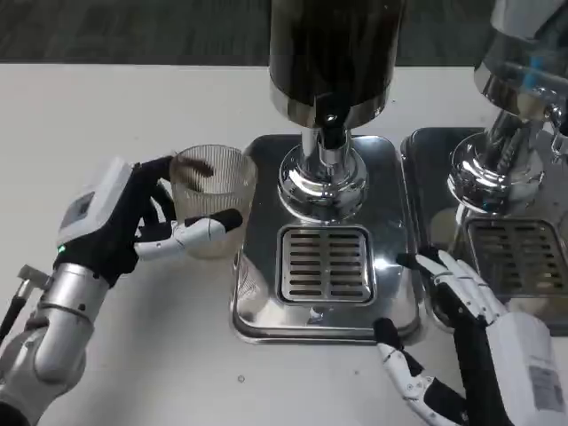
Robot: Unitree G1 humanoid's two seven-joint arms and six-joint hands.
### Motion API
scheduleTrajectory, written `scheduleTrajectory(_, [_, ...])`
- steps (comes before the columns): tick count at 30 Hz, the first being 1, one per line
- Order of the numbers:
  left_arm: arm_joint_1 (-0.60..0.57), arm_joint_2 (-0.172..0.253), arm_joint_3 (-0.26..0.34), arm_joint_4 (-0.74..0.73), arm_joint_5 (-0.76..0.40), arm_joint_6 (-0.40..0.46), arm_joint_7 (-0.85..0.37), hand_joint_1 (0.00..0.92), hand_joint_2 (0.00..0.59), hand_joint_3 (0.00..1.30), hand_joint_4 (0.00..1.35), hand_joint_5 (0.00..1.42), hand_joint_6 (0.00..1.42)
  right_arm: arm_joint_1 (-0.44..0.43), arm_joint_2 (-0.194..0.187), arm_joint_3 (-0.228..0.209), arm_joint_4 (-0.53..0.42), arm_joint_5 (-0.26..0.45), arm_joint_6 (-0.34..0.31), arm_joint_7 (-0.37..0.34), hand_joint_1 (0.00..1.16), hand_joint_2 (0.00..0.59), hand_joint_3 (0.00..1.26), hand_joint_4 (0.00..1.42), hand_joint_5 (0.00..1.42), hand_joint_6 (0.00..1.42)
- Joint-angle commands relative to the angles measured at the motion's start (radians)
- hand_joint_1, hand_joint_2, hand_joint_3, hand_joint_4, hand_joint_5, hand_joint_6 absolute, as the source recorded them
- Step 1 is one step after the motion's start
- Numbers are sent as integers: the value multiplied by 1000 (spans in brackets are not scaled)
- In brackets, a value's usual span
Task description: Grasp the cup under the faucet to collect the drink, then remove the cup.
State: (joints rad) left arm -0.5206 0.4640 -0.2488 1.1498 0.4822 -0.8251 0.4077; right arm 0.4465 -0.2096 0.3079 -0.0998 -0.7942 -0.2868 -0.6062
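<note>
Left hand gripping clear ribbed cup, left of faucet, right hand empty, fingers spread

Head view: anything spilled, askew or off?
No spill or damage visible. The cup, held upright by the left hand, sits left of the drip tray, not under the faucet. The right hand rests by the tray.

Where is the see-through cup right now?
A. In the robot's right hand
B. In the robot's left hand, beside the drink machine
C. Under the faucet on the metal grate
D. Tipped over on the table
B: the left hand grips the cup upright, left of the silver tray, not on the grate below the faucet.
</note>
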Motion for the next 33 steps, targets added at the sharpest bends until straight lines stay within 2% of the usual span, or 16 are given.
scheduleTrajectory(1, [1,13,9,-40,2,-50,16,335,152,526,614,864,1067,-3,3,-4,15,11,-21,-8,453,379,294,174,166,285])
scheduleTrajectory(7, [-29,-13,-28,-37,23,-39,-43,325,154,525,612,860,1060,-7,8,-4,21,10,-28,-14,453,379,294,174,168,285])
scheduleTrajectory(11, [-53,-46,-55,-22,46,-22,-69,321,153,525,607,860,1060,-2,14,-4,20,6,-28,-24,453,379,294,174,168,285])
scheduleTrajectory(22, [-106,-109,-102,24,90,7,-83,315,152,525,604,840,1032,34,39,-1,9,-9,-20,-54,453,379,300,174,169,303])
scheduleTrajectory(28, [-135,-135,-120,47,90,22,-120,259,154,448,505,692,818,52,51,0,5,-12,-17,-64,453,379,302,174,169,304])
scheduleTrajectory(33, [-139,-147,-129,48,84,15,-153,200,142,355,382,473,482,63,57,5,3,-13,-17,-67,453,379,303,174,171,305])
